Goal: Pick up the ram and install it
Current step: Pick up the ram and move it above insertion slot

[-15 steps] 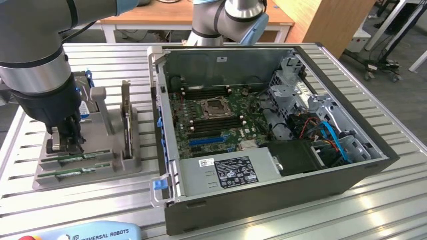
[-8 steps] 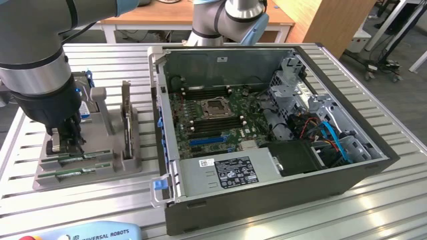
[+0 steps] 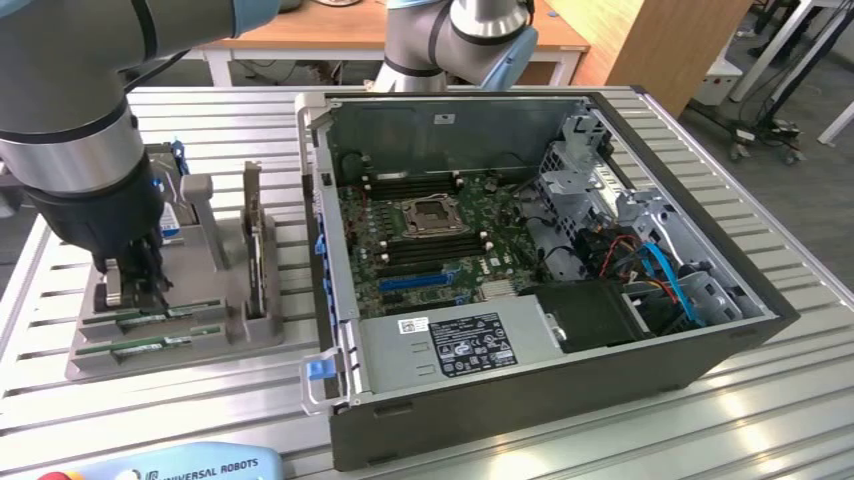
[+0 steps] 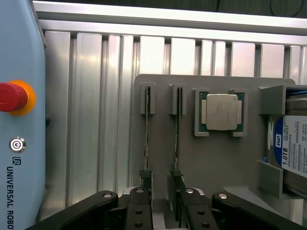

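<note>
grey plastic holder (image 4: 163, 96) lay on the slatted metal surface (image 3: 200, 400) right under the pincer (image 4: 160, 189). the pincer hung part open, gripping nothing. one green ram (image 4: 146, 129) and a second ram (image 4: 176, 129) stood on edge in their slots, near ends below its fingers (image 4: 145, 184). a silver processor (image 4: 221, 111) sat beyond the pincer, the open computer case (image 3: 534, 250) well apart.

In the exterior view the pale-blue teach pendant (image 3: 200, 465), at seven o'clock from the computer case (image 3: 534, 400), reads "UNIVERSAL ROBOTS". In the wrist view its edge shows "UNIVERSAL ROBO", cut off, and the label on the hard drive (image 4: 293, 148) reads "WD" and "1.0TB".
</note>
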You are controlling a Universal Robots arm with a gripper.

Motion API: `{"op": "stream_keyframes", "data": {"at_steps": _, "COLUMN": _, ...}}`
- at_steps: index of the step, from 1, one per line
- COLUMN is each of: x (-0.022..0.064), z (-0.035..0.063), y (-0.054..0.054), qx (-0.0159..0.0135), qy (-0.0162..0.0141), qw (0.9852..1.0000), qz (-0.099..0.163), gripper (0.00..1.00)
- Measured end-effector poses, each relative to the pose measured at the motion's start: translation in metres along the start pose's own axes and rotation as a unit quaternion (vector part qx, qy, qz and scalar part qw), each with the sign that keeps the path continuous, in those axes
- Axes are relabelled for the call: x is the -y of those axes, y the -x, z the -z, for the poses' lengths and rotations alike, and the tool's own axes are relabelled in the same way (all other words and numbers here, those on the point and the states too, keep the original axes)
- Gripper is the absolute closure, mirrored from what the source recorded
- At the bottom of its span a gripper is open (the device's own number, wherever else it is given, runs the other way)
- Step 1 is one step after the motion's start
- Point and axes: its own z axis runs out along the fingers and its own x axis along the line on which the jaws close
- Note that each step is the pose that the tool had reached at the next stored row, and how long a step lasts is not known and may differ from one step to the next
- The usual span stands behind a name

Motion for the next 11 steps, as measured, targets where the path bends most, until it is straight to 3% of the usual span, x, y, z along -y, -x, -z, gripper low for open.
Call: {"op": "stream_keyframes", "data": {"at_steps": 11, "x": 0.0002, "z": -0.006, "y": -0.0002, "qx": 0.0, "qy": 0.0, "qw": 1.0, "qz": 0.0, "gripper": 0.7}}
